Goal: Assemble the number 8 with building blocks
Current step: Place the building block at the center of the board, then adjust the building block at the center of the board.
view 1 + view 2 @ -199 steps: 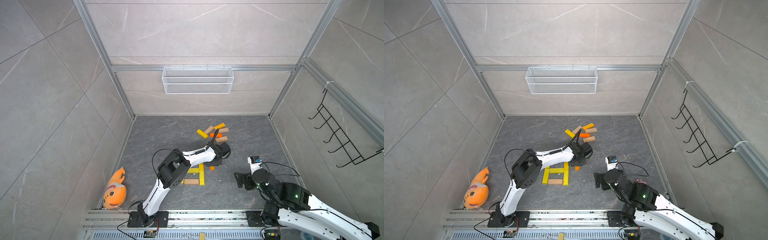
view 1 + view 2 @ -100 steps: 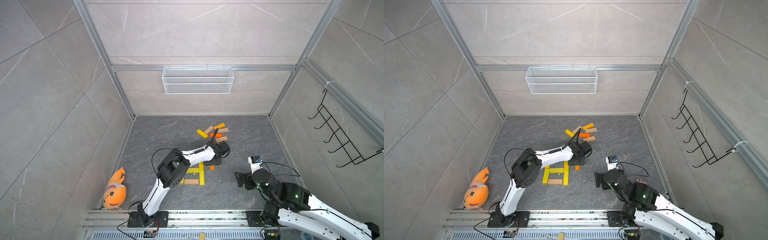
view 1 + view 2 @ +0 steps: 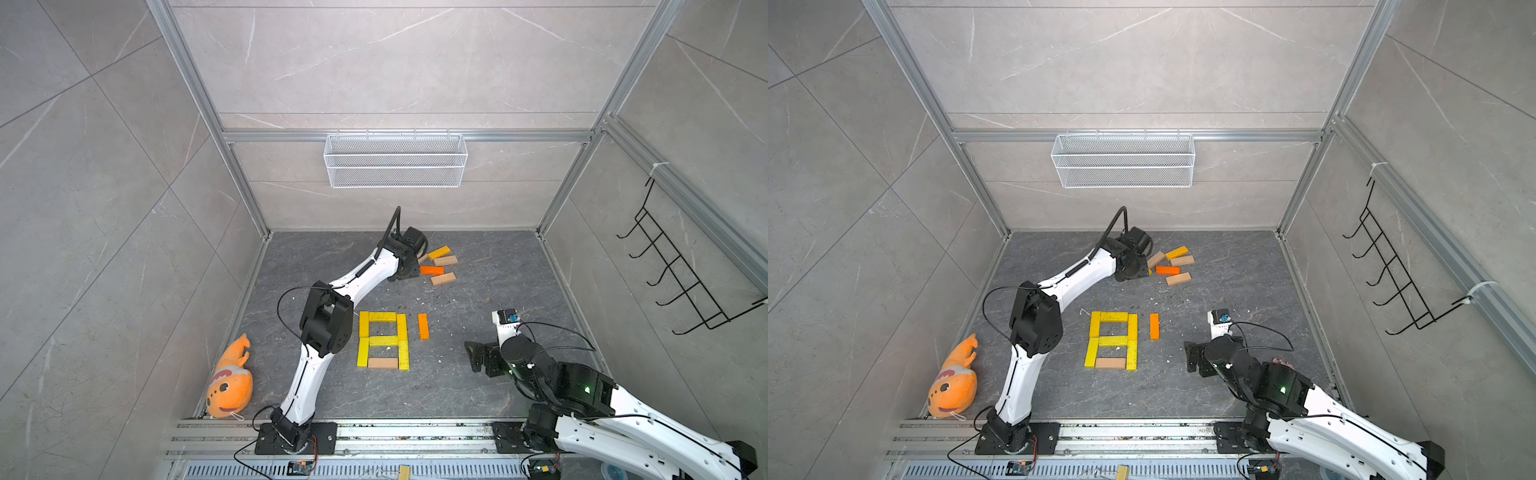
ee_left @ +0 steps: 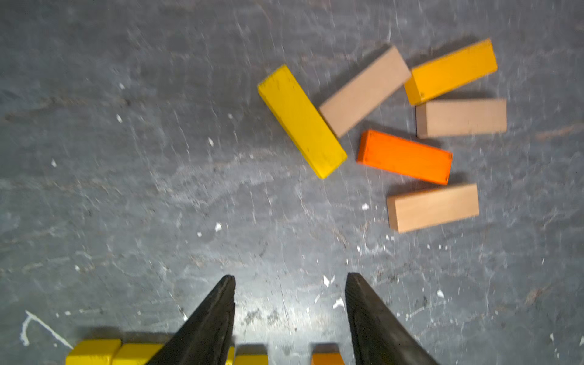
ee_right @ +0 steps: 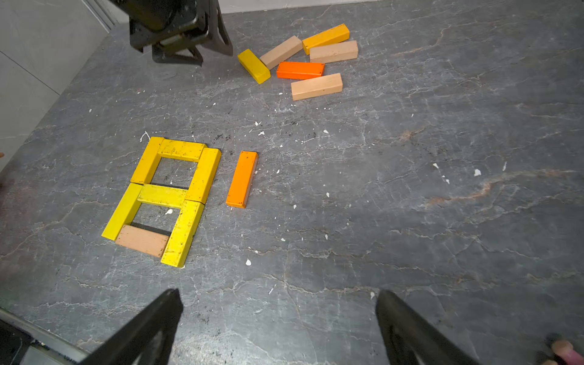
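**Op:** What just changed on the left?

**Obs:** Your left arm [image 3: 365, 270] has lifted off the eight and swung up-frame to the loose blocks [image 3: 443, 279]. The left jaws have come apart within the last second. In the left wrist view there is nothing between them, only bare bench [image 4: 126, 189].

**Op:** Where's the eight?

**Obs:** The eight [image 3: 383, 340] lies flat, low-centre in both top views. It is seven blocks: six yellow, with one tan across the foot. Both loops read closed, and I see no open corner. A second ago your arm lay across its upper half. Now it is fully uncovered.

**Op:** And the orange one?

**Obs:** The orange block [image 3: 423, 326] lies just right of the eight, parallel to it and not touching. Earlier only a sliver showed past the arm. I'd say it's a spare, since the figure looks finished without it. Going for more blocks may be unnecessary.

**Op:** Has the pile been disturbed?

**Obs:** The six loose blocks sit as they did. Your wrist now hides the yellow block [image 5: 253, 65] from above, but the right wrist view shows it.

**Op:** And the right side?

**Obs:** The right jaws are wide apart and empty, lower right of the frame, where they were.
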`<state>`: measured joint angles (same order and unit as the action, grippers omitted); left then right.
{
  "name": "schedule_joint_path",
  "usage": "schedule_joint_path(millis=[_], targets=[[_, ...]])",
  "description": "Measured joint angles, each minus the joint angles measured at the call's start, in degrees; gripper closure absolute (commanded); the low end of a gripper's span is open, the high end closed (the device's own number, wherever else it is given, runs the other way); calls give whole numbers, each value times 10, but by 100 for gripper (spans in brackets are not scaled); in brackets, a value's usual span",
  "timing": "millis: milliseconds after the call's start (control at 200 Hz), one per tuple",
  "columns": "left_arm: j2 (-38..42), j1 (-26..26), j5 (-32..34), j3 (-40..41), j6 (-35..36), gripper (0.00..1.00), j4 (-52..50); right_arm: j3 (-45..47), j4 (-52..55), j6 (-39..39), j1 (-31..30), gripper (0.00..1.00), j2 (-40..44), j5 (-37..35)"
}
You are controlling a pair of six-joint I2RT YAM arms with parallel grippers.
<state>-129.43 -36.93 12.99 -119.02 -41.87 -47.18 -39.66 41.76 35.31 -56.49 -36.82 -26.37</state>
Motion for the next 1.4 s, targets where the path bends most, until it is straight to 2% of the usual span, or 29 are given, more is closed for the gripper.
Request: schedule_joint_path(millis=[175, 354, 689, 1003, 1403], targets=[[-64, 33, -16, -62, 4, 33, -4, 0, -18, -2, 0, 2, -14, 14], [-113, 56, -49, -71, -8, 32, 3, 0, -29, -2, 0, 2, -23, 22], [-142, 76, -101, -97, -46, 32, 61, 0, -30, -2, 0, 2, -31, 24], [-180, 81, -122, -130, -64, 32, 89, 0, -30, -2, 0, 2, -44, 23], [-206, 86, -121, -172, -81, 44, 85, 0, -30, -2, 0, 2, -44, 19]])
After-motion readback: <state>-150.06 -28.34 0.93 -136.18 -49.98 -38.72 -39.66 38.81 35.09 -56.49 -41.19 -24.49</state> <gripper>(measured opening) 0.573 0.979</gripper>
